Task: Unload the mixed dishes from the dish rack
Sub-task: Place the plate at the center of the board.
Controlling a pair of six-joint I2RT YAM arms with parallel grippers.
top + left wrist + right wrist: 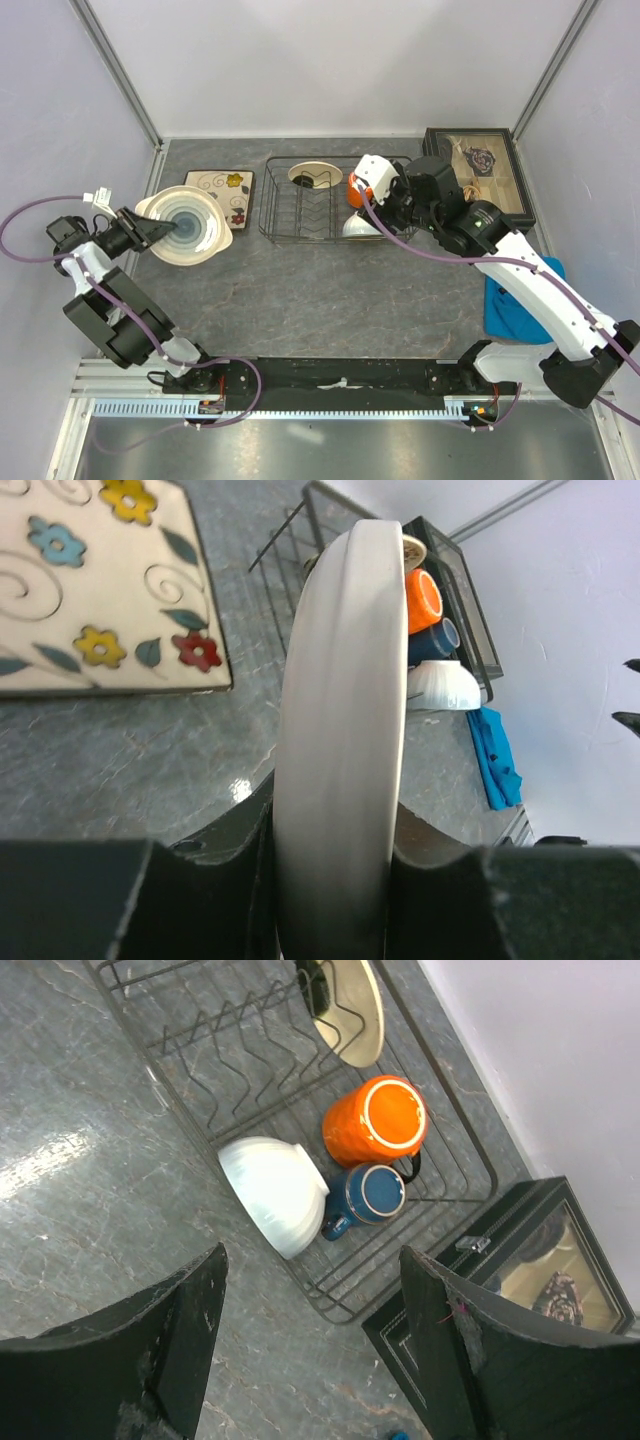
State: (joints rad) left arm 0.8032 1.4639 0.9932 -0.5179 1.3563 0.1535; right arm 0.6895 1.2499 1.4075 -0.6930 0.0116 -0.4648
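My left gripper (pixel 158 232) (pixel 335 875) is shut on the rim of the round pale plate (pixel 190 226) (pixel 345 680), which is held up above the table left of the dish rack (pixel 300 215) (pixel 230 1070). The square flowered plate (pixel 222 195) (pixel 90 580) lies flat beside it. My right gripper (pixel 372 203) (pixel 310 1280) is open and empty above the rack's right end. Below it lie the orange cup (pixel 375 1120) (pixel 354 190), the dark blue mug (pixel 368 1195) and the upturned white bowl (pixel 275 1192) (pixel 358 228). A cream plate (pixel 314 176) (pixel 350 1010) stands at the rack's far side.
A black glass-lidded box (pixel 480 170) (pixel 500 1290) stands right of the rack, close to my right arm. A blue cloth (pixel 515 300) (pixel 497 755) lies at the right. Grey walls enclose the table on three sides.
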